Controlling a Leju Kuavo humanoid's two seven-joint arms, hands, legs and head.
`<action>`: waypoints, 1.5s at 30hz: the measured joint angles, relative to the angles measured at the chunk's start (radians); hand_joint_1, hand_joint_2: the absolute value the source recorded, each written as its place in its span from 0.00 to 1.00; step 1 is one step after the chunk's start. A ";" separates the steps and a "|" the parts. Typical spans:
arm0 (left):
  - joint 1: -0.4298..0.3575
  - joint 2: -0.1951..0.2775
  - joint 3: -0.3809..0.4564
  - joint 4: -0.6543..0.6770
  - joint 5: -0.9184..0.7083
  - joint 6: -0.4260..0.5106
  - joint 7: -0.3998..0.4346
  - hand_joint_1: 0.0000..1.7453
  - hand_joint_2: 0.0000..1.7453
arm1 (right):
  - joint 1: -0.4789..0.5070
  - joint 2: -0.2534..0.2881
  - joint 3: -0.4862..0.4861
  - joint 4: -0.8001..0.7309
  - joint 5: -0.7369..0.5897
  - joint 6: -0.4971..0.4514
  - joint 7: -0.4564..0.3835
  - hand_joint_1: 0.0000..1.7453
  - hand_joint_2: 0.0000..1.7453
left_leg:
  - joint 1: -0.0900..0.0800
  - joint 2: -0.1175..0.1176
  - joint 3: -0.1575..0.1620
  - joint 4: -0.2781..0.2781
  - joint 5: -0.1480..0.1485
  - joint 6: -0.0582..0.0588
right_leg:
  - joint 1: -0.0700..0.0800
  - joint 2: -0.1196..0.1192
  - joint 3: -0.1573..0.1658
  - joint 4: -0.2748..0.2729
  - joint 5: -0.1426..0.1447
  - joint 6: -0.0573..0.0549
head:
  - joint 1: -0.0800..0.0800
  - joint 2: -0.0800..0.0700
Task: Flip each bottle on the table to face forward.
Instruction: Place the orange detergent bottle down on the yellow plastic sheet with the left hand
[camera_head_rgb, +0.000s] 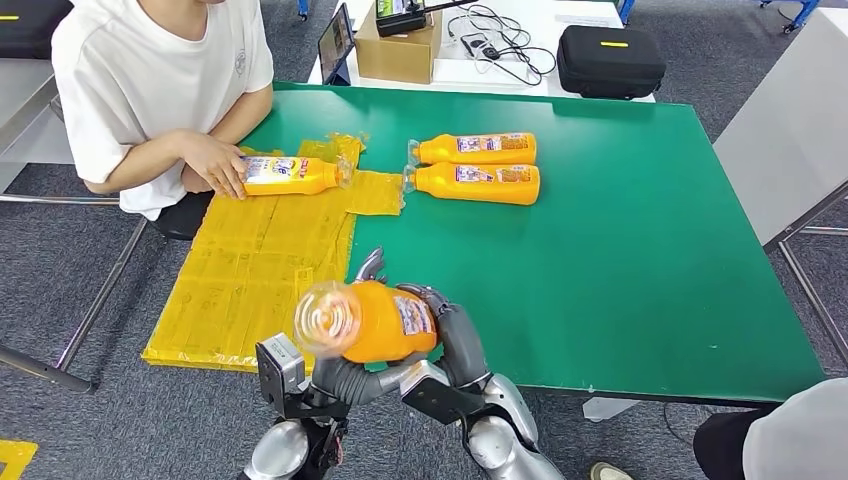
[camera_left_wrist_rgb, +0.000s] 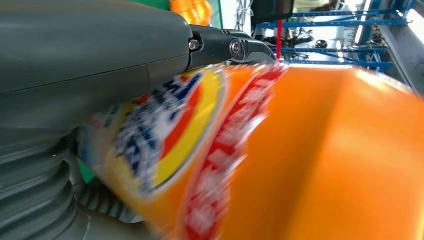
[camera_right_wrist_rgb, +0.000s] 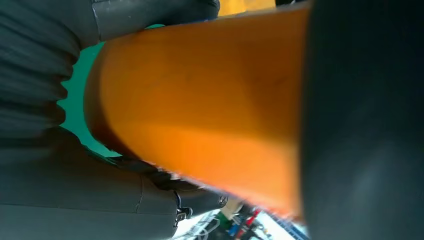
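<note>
orange bottle (camera_head_rgb: 375, 322) is lifted above the near edge of the green desk (camera_head_rgb: 640, 260), blurred, its cap end toward me. i see my left robot hand (camera_head_rgb: 345, 375) open beside it and my right robot hand (camera_head_rgb: 450, 335) gripping its far side. two more bottles (camera_head_rgb: 478, 166) lie side by side mid-desk; a person's hand (camera_head_rgb: 215, 160) rests on a fourth bottle (camera_head_rgb: 290, 175).

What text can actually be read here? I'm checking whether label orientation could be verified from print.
None is legible.
Held bottle, in the right hand: label motion-blurred in the left wrist view.
Two bottles on the table: labels too small.
Bottle under the person's hand: label too small.
</note>
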 joint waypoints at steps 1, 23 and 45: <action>0.001 -0.002 0.002 0.002 0.010 0.011 0.005 0.00 1.00 | -0.008 -0.004 0.012 0.007 0.035 -0.017 0.011 1.00 1.00 | 0.000 0.000 0.000 0.000 0.000 0.000 | 0.000 0.000 0.000 0.000 0.000 0.000 | 0.000 0.000; -0.003 -0.033 0.031 0.004 0.330 0.022 0.071 1.00 1.00 | -0.076 0.029 0.104 0.187 -0.114 0.028 -0.074 0.00 0.00 | 0.000 0.001 0.000 0.000 0.000 0.000 | 0.000 0.000 -0.001 0.000 0.000 0.000 | 0.000 0.000; -0.146 -0.007 0.097 0.127 0.083 0.207 0.027 1.00 1.00 | -0.038 0.040 0.112 0.123 -0.139 -0.176 -0.136 0.00 0.00 | 0.000 0.000 0.000 0.000 0.000 0.000 | 0.000 0.000 -0.001 0.000 0.000 0.000 | 0.000 0.000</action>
